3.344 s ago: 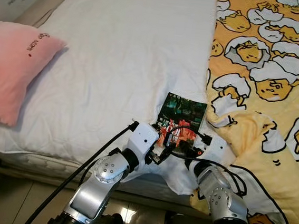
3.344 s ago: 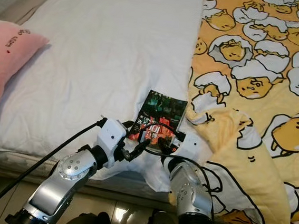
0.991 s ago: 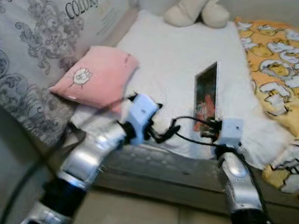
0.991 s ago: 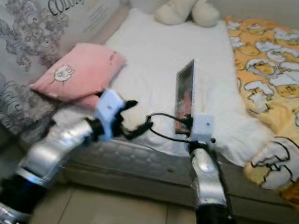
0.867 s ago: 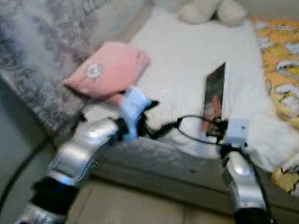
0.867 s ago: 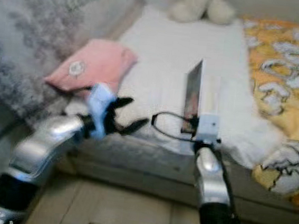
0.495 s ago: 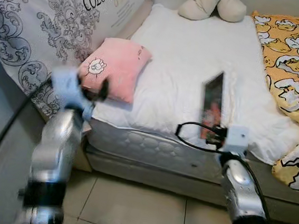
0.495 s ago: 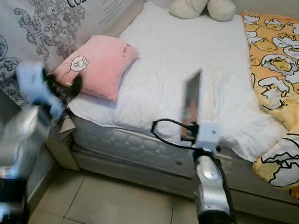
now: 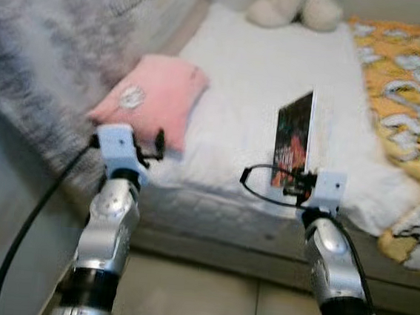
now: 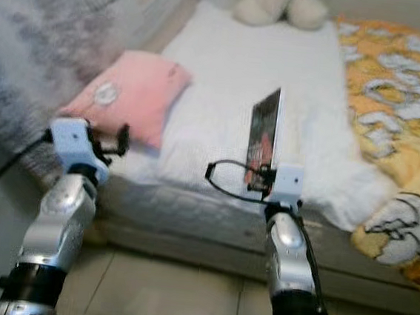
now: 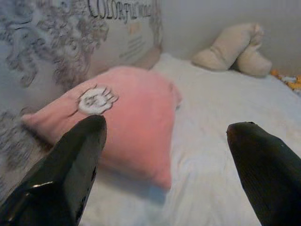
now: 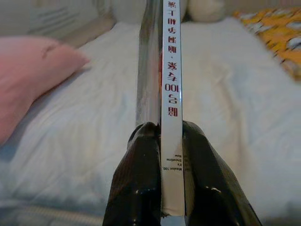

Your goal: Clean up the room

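Right gripper (image 12: 162,141) clamped on the lower edge of a thin book (image 9: 293,139), held upright above the near edge of the white bed (image 9: 255,80). Left gripper (image 11: 164,155) spread wide, holding nothing, pointed at a soft pink pillow (image 9: 150,100) at ten o'clock. Probably carrying the book away; next, finding a proper place. Glossy cover, stiff flat shape, quilted sheet.
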